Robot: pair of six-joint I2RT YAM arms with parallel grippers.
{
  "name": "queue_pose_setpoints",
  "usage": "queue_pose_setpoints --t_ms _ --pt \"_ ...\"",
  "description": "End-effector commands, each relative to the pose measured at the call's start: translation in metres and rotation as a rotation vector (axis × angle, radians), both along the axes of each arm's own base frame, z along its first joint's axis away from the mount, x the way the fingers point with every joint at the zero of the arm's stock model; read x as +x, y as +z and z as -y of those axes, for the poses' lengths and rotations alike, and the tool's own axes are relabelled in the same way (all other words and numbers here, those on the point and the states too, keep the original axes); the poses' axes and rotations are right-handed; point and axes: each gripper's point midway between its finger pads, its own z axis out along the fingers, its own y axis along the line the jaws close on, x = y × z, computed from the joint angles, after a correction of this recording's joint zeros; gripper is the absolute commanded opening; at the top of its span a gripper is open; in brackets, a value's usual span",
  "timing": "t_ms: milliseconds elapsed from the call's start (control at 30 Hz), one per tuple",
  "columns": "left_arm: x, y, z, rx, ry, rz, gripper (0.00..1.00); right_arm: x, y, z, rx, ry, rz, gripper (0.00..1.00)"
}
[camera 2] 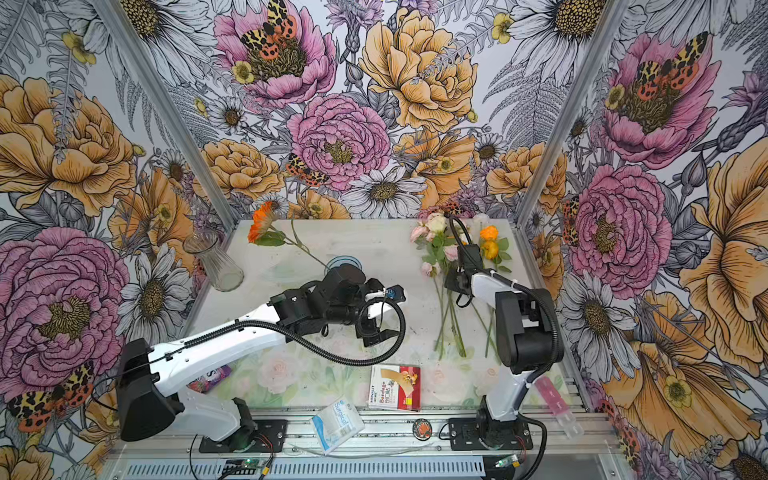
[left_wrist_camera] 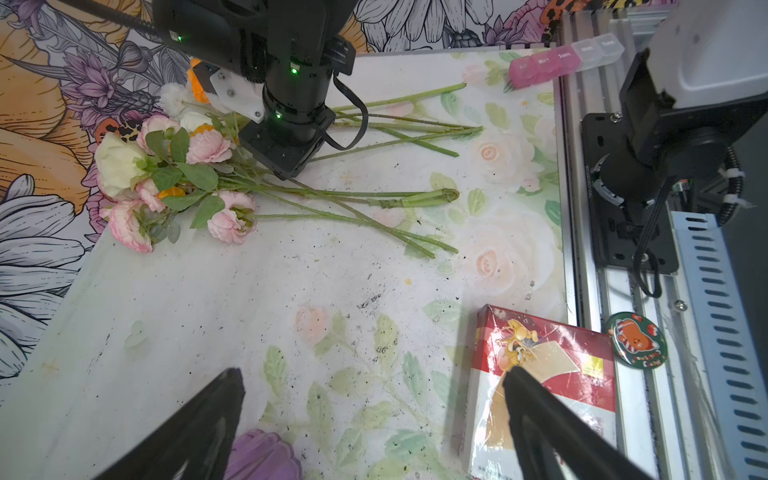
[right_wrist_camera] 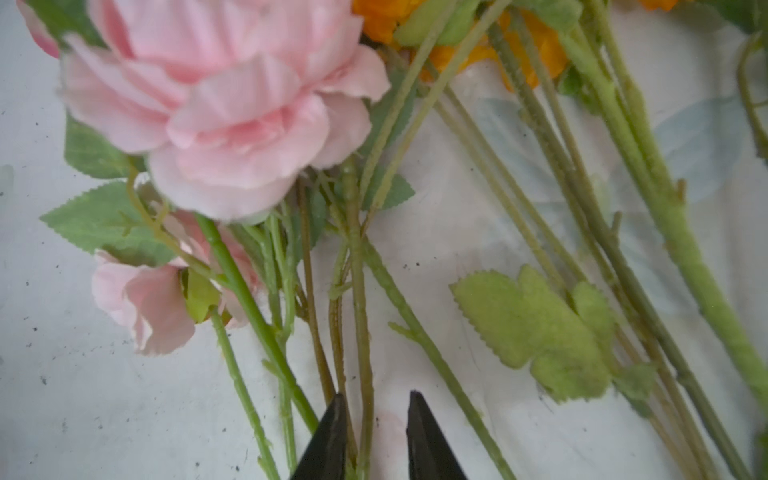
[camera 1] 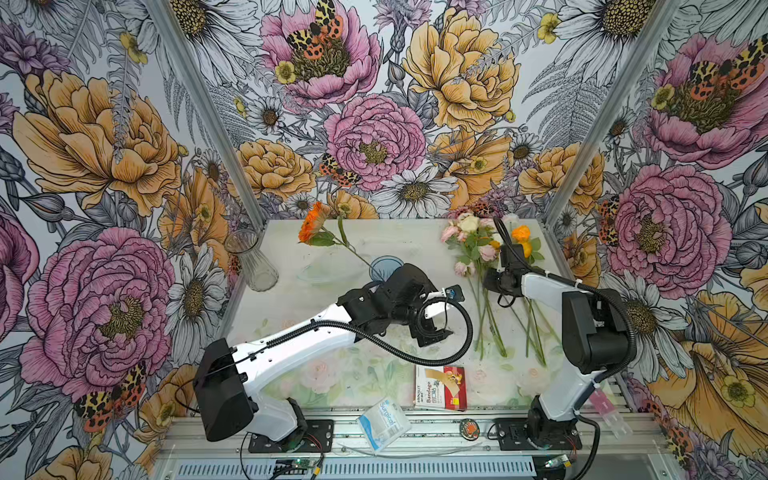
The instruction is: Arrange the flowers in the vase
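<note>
Nearest you, at 6 o'clock on the surface (camera 1: 291, 295), lies the bandage box (camera 1: 441, 387), with a surgical packet (camera 1: 384, 423) on the near rail. Neither belongs to this job, so keep the arms off them. Just past the box, your left tool (left_wrist_camera: 372, 372) hangs wide and empty over bare surface near the middle. Further out, at 2 o'clock, the flowers (camera 1: 478, 245) lie in a loose bundle, cut ends toward you and pink, cream and orange heads toward the far wall. Your right tool (right_wrist_camera: 376, 399) is down in that bundle, just below the heads. It stands narrow, with 1 or 2 thin green stems (right_wrist_camera: 361, 332) between the fingertips and a sliver of gap beside 1 of them, so I judge it not yet clamped. The step in hand is picking 1 flower out of the pile. Next you need to close the pinch on that stem alone, then lift slowly, because neighbouring stems and leaves cross it and may drag along. 1 orange flower (camera 1: 311, 227) lies apart at 11 o'clock by the far edge. The vase (camera 1: 251, 262) stands empty at 10 o'clock, well apart from the bundle, so the carry runs across the surface past the left arm. Tip the cut end downward before you reach the rim.
</note>
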Motion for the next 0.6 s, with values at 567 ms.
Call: queue_pose_setpoints --t_ms 567 --pt "0.0 -0.006 -0.003 0.064 0.008 0.087 0.99 0.022 -0.013 -0.002 0.041 -0.023 -0.04 0.22"
